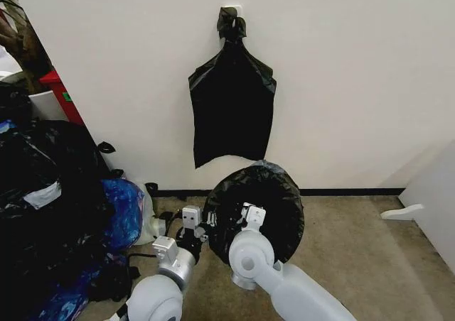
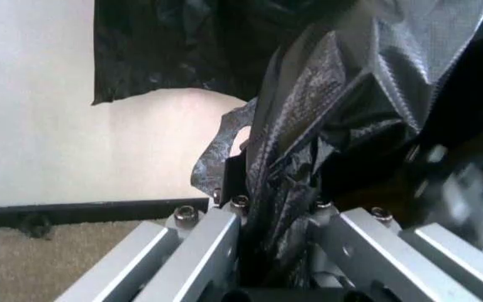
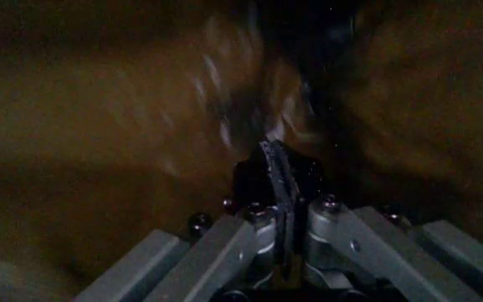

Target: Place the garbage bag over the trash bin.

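My left wrist view shows the left tool (image 2: pixel 277 207) clamped on the wrinkly garbage bag (image 2: pixel 342 100); my right tool's (image 3: pixel 279 182) fingers are pressed together, any grip unclear.

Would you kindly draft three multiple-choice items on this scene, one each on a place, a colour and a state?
1. Where does the flat bag with the knotted top hang?
A. on the wall
B. on the red box
C. on the floor

2. What colour is the garbage bag the arms hold?
A. blue
B. black
C. white

3. How is the left gripper?
A. wide open
B. shut on bag film
C. resting on carpet

Key: A, it hangs from a wall hook; B, the film is glossy black; B, its fingers pinch film. The right gripper is also shut.
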Available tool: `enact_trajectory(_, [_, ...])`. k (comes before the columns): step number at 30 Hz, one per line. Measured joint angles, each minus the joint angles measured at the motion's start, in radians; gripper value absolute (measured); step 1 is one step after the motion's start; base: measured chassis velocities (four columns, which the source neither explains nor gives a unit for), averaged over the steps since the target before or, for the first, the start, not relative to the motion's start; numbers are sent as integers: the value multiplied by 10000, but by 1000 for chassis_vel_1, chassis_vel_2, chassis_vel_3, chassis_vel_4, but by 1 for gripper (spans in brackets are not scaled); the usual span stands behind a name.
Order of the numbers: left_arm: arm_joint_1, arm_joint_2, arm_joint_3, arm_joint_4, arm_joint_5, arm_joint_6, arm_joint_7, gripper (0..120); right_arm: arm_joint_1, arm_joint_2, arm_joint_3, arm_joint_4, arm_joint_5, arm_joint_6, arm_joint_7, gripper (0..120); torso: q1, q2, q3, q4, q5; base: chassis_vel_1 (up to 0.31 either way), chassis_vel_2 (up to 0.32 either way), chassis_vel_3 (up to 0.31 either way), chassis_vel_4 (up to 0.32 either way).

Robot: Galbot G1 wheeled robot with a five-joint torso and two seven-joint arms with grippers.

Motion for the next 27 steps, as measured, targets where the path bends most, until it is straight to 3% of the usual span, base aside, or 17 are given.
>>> enact_trajectory(6, [46,-34,30,48,53,-2,15,1,529,-78,31,179,79,14,-1,0,0,0,0,1,-2,0,0,0,0])
enact_trajectory(18, [236,111,-82,-445,61,-6,110,1,601,245,478,-1740,-611,-43,-697,0,0,0,0,1,0,0,0,0,0])
enact_trajectory(27, [614,180,-157,-781,210,-5,216,1,673,249,625,-2104,-691,-43,-950,0,1,0,0,2,0,0,0,0,0])
